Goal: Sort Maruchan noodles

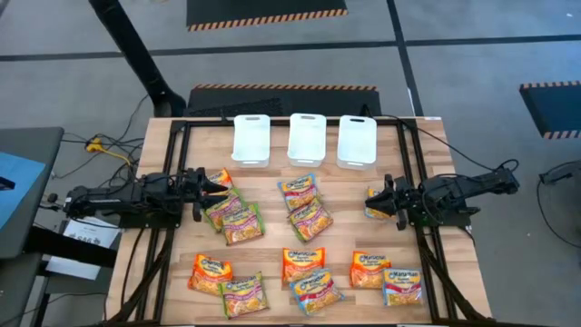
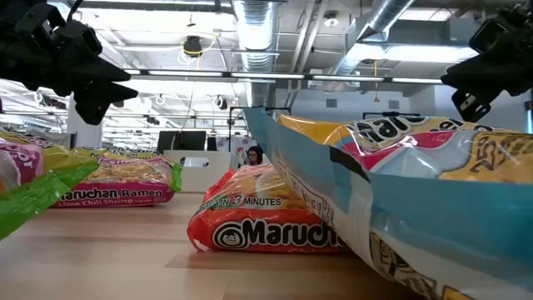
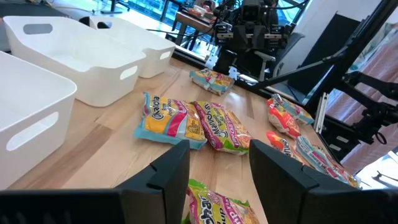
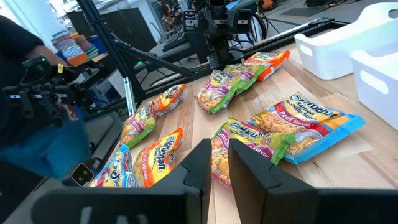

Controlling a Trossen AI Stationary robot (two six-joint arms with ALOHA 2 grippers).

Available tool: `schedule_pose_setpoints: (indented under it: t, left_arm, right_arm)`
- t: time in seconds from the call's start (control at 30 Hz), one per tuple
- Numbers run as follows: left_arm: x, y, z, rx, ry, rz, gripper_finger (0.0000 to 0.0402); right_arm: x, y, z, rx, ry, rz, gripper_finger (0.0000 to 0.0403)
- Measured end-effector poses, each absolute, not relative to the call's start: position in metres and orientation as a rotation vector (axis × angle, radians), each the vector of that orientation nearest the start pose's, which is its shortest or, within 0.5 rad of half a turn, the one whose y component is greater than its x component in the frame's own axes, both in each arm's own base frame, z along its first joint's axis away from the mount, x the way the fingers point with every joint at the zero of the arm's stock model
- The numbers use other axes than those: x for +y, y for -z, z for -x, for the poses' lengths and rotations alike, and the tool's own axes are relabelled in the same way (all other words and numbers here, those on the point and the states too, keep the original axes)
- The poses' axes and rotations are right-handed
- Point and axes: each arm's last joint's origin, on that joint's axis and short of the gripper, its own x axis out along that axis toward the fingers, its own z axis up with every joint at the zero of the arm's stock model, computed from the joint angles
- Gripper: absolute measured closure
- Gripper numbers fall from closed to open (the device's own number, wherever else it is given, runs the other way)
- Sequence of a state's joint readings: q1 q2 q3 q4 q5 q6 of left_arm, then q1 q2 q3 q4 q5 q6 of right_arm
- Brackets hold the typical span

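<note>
Several Maruchan noodles packets lie flat and scattered on the wooden table: a blue-edged one and a green one at the middle, two green ones at the left, and a near row with an orange one. My left gripper hovers level over an orange packet at the left, open and holding nothing. My right gripper hovers level above a packet at the right, its fingers a narrow gap apart with nothing between them.
Three white bins stand in a row at the table's far edge. A black frame runs along the table's sides. Bare wood shows between the bins and the packets. Cables and a side table lie left of the table.
</note>
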State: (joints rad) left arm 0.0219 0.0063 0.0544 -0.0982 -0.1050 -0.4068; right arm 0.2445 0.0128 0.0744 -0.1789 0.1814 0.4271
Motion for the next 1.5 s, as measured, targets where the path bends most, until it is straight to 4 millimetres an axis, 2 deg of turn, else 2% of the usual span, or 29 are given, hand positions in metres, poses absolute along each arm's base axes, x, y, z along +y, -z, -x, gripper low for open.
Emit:
schedule_pose_setpoints:
  t: [1.17,1.4,1.5]
  left_arm:
    - [0.0056,-0.1722,-0.0941,0.017,-0.151,0.430,0.0249]
    - [0.0070,-0.1725,-0.0939,-0.015,-0.201,0.603,0.0249]
    - [0.0071,-0.1726,-0.0939,-0.027,-0.203,0.709,0.0249]
  right_arm:
    - [0.0173,-0.1707,-0.0909,0.126,-0.038,-0.402,0.0321]
    - [0.0173,-0.1706,-0.0910,0.125,-0.038,-0.406,0.0321]
    - [0.0173,-0.1720,-0.0913,0.109,-0.038,-0.459,0.0321]
